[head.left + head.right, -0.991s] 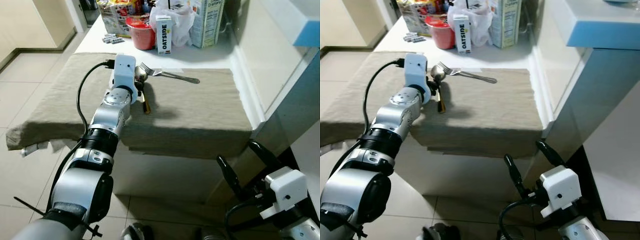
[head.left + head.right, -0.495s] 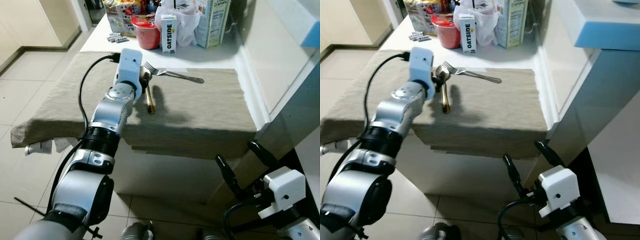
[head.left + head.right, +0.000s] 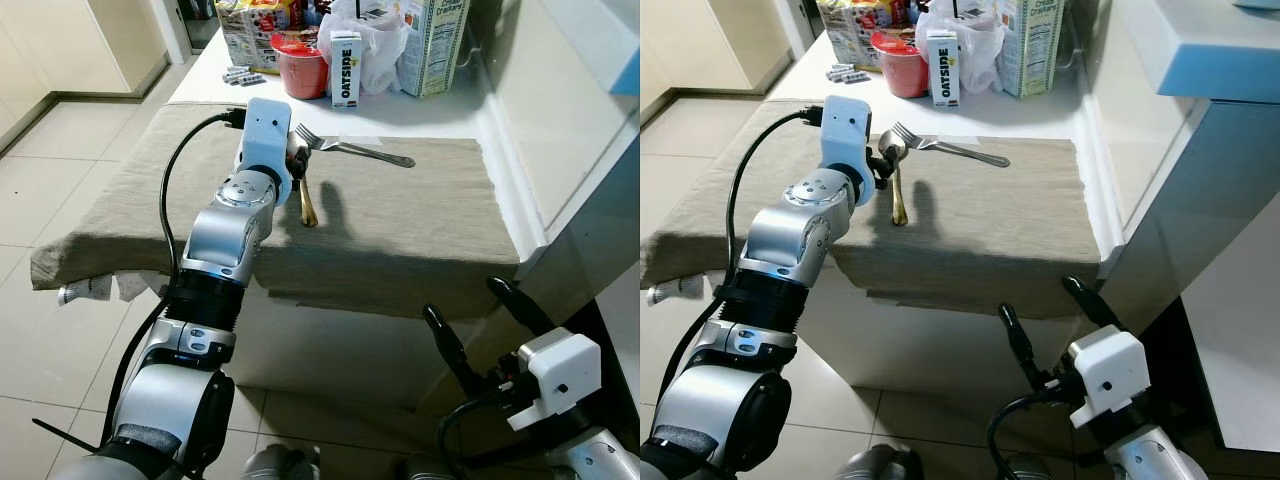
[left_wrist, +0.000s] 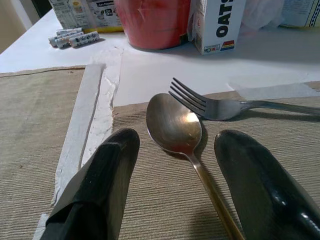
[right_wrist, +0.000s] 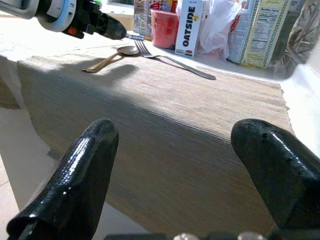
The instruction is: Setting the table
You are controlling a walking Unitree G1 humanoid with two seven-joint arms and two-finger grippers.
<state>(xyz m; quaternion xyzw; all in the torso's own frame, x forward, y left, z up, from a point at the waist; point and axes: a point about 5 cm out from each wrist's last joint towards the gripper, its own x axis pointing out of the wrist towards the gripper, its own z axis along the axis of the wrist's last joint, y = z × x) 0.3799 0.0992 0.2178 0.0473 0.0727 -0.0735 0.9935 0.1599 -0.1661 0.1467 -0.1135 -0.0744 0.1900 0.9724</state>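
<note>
- Spoon (image 4: 175, 122) lies flat on the tan table cloth (image 3: 400, 220), bowl toward the groceries, gold handle toward the table edge.
- Fork (image 3: 350, 149) rests on the cloth too, tines touching the spoon's bowl, handle angled off to the right.
- Left gripper (image 4: 177, 187) hovers low with its fingers spread wide either side of the spoon handle, holding nothing.
- Right gripper (image 3: 480, 320) hangs below the table edge, fingers apart, empty.
- Behind: red cup (image 3: 302, 68), Oatside carton (image 3: 346, 68), boxes.
- Judgement: two utensils laid; no plate or glass on the cloth, so much is left.
</note>
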